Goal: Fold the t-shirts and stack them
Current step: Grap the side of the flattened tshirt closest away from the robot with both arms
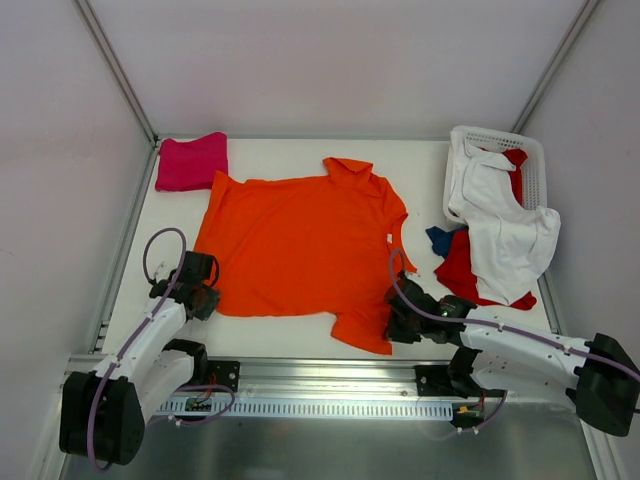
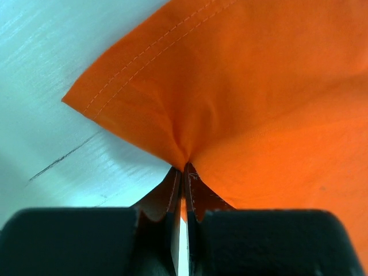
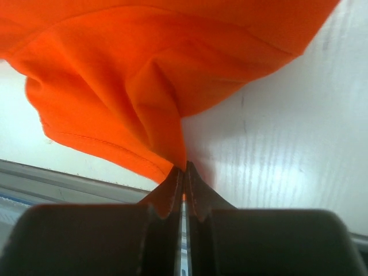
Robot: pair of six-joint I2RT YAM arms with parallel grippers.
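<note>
Top external: white table (image 1: 270,330), pale walls (image 1: 320,60); left gripper (image 1: 208,293), right gripper (image 1: 392,322) both clamped on orange t-shirt (image 1: 295,240).

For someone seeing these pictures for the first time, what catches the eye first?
The orange t-shirt lies spread flat in the middle of the table, and the left gripper and right gripper are shut on its near edge. At far right a heap of shirts spills from the white basket; a folded magenta shirt lies far left.
</note>
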